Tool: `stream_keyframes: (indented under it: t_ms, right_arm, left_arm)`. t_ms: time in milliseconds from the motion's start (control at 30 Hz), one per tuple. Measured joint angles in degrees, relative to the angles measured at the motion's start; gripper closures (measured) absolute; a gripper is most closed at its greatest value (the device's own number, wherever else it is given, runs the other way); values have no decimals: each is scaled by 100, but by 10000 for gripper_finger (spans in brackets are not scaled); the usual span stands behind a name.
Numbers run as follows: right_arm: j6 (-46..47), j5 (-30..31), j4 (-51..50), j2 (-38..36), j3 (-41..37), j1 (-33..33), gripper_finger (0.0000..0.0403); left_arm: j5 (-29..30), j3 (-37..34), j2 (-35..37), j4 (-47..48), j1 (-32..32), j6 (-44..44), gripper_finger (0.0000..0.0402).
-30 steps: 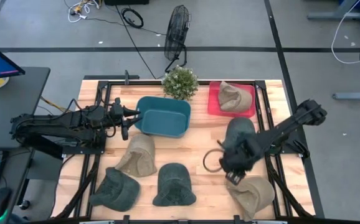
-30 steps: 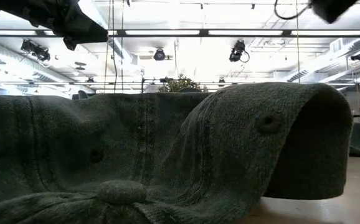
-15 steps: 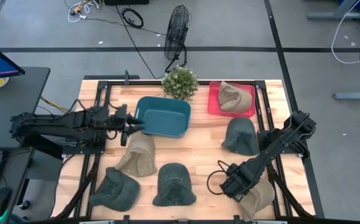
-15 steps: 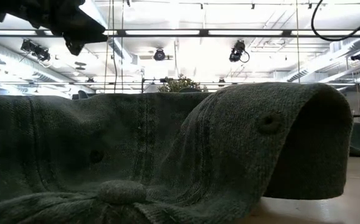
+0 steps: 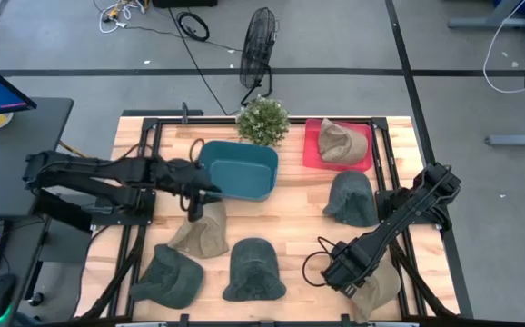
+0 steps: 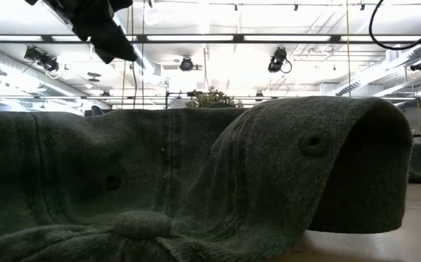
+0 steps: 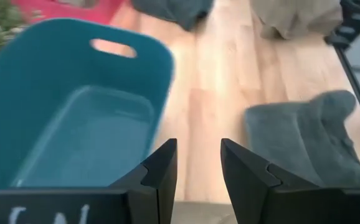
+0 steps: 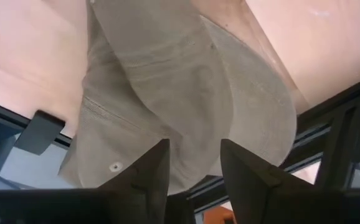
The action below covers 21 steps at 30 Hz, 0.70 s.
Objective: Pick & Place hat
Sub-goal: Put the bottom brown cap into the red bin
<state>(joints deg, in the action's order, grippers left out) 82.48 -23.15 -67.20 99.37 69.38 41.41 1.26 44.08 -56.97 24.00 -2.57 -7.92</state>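
Left gripper (image 5: 193, 207) has swung over the tan hat (image 5: 201, 227).

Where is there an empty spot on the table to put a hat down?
Bare wood shows between the teal bin, the green hat on the right and the front green hat. A smaller patch lies left of the bin, by the plant. The front edge is crowded: hats in a row, with the right hand over the tan one.
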Motion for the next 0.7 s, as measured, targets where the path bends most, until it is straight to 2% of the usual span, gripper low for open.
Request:
stream_keyframes:
  t_ms: [233, 433, 533, 633, 700]
  right_arm:
    - [130, -27, 337, 2, -594, 100, 259]
    - [150, -34, 778, 0, -857, 96, 269]
    - [290, -27, 782, 0, -866, 98, 306]
    - [316, -37, 793, -11, -866, 89, 373]
    - [254, -34, 782, -97, -850, 39, 391]
  left_arm:
    - [2, 52, -496, -127, -540, -108, 275]
    - [14, 54, -572, -345, -669, -151, 275]
    - [44, 54, -572, -357, -669, -151, 275]
    - [63, 54, -572, -360, -668, -145, 275]
    - [115, 54, -572, -360, -664, -143, 275]
